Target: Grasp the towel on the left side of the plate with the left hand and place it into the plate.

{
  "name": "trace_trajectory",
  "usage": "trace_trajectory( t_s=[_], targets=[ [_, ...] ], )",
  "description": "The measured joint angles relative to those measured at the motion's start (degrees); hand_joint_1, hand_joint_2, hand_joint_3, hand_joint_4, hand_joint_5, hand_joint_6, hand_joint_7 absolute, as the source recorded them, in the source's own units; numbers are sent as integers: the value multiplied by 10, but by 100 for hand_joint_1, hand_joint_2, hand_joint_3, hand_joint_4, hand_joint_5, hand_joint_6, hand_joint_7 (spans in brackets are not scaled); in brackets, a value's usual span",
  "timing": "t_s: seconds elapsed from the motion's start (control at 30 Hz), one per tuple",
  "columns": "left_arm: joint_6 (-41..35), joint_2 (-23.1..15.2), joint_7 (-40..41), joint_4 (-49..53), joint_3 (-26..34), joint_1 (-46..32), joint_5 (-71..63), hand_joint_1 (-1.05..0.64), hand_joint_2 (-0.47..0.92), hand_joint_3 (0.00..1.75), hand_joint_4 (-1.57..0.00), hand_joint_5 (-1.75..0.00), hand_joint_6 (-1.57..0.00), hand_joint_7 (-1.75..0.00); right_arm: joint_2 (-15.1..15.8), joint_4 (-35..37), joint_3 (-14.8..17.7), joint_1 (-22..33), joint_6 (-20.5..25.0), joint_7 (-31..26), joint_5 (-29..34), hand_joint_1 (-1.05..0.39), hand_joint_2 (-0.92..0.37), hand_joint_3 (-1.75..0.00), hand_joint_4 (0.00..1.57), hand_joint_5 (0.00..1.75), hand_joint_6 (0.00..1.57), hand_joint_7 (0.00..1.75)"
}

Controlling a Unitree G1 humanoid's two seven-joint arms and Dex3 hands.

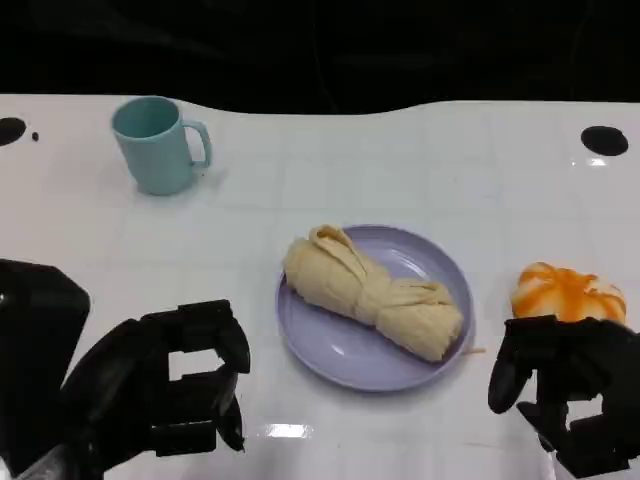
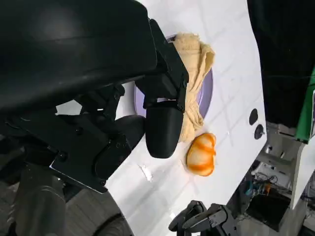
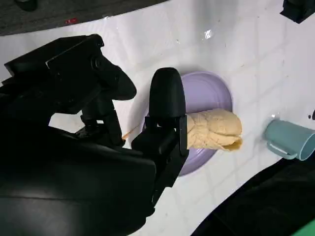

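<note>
A rolled beige towel lies across the lavender plate at the table's middle; its one end reaches past the plate's left rim. The towel and plate also show past my left hand's fingers in the left wrist view, and the towel on the plate shows in the right wrist view. My left hand hovers low at the front left, apart from the plate, fingers closed and holding nothing. My right hand sits at the front right, empty, fingers closed.
A teal mug stands at the back left. An orange-and-white striped object lies right of the plate, just beyond my right hand. The table's far edge meets a black backdrop.
</note>
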State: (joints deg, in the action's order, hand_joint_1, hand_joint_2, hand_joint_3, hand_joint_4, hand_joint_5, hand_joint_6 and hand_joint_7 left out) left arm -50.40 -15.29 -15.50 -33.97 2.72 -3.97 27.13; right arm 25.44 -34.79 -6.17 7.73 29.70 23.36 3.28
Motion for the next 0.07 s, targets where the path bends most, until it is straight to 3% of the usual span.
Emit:
trace_trajectory(
  t_s=[0.07],
  targets=[
    [0,0,0,0,0,0,0,-8,50,133,-82,-175,-73,-164,0,0,0,-1,0,2,-1,4,-61,-103,69,175,67,145]
  ],
)
